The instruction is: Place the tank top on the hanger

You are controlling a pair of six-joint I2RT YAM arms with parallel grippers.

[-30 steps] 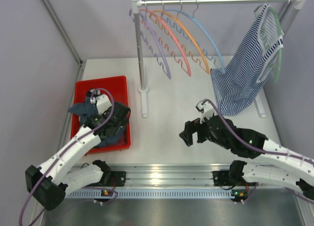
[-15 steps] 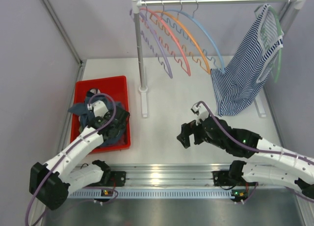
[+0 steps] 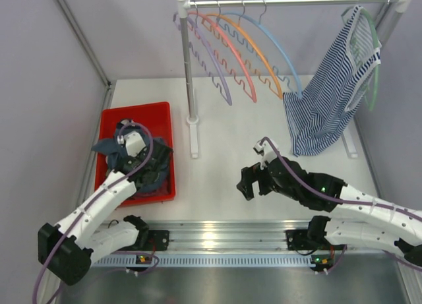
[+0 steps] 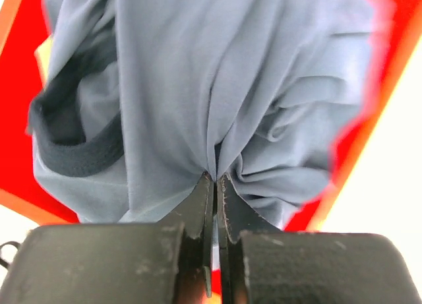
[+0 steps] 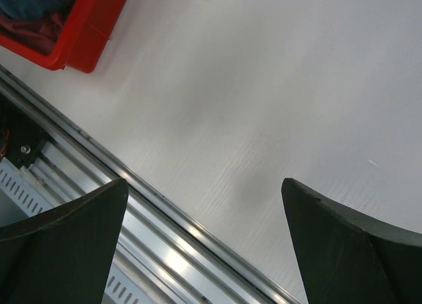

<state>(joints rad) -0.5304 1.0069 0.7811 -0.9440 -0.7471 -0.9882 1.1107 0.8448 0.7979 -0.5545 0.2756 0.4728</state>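
Note:
The dark slate-blue tank top (image 3: pixel 104 148) lies bunched in the red bin (image 3: pixel 135 111). My left gripper (image 3: pixel 135 157) reaches down into that bin. In the left wrist view its jaws (image 4: pixel 215 177) are pressed together on a pinched fold of the tank top (image 4: pixel 264 86), whose darker trim (image 4: pixel 72 155) shows at the left. The light-blue hanger (image 3: pixel 285 55) hangs by its hook from the rail at the back, rightmost of the group. My right gripper (image 3: pixel 245 183) hovers over the table's middle, jaws wide apart (image 5: pixel 204 182) with nothing between them.
Purple (image 3: pixel 212 70), pink (image 3: pixel 232 59) and orange (image 3: pixel 258 57) hangers share the rail. A blue-and-white striped top (image 3: pixel 330 99) hangs on a green hanger (image 3: pixel 374 66) at the right. The rack's left post (image 3: pixel 190 86) stands beside the bin. A metal rail (image 5: pixel 165 205) runs along the near edge.
My left gripper has closed on a fold of the tank top in the bin. The right gripper has drifted slightly left, still open.

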